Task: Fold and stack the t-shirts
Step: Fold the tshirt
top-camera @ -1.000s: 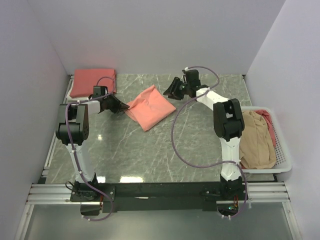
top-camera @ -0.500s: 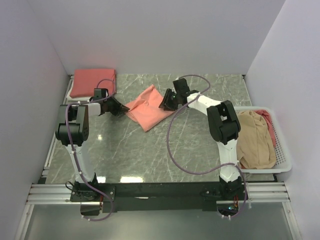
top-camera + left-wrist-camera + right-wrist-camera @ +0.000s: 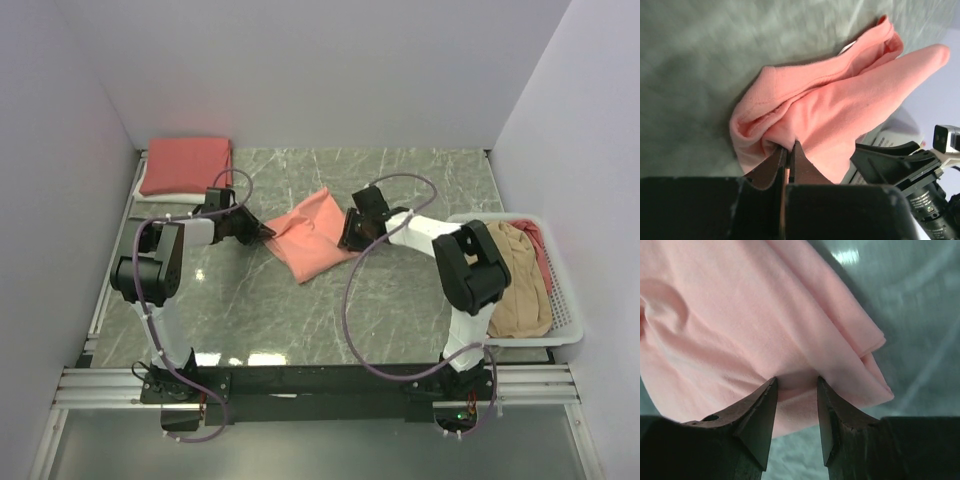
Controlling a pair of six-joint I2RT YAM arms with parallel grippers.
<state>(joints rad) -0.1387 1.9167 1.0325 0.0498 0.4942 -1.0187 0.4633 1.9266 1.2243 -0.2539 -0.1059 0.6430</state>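
Plainly, the coming move turns on the folded salmon-pink t-shirt (image 3: 312, 238) lying between the two grippers at the middle of the green marble table (image 3: 300, 325). It slants across the top view, its long axis running from back-right to near-left, so each arm meets one side of it. The left gripper (image 3: 788, 152) is at its left corner, fingers pressed together with a pinch of fabric caught between them, and the cloth bunches into a fold just beyond the tips. The right gripper (image 3: 796, 384) is at the opposite, right-hand edge. Its fingers are spread, with the layered hem lying between and just past the tips. Whether they already touch the cloth is hard to say from the wrist view, but nothing looks clamped. Both arms are about equally near, the shirt to the right of the left tool and to the left of the right one. To my eye the right side needs its grip before the shirt can be carried toward the folded salmon stack (image 3: 186, 163) at back-left. A tan t-shirt (image 3: 512, 285) waits in the white basket (image 3: 566, 305), well apart.
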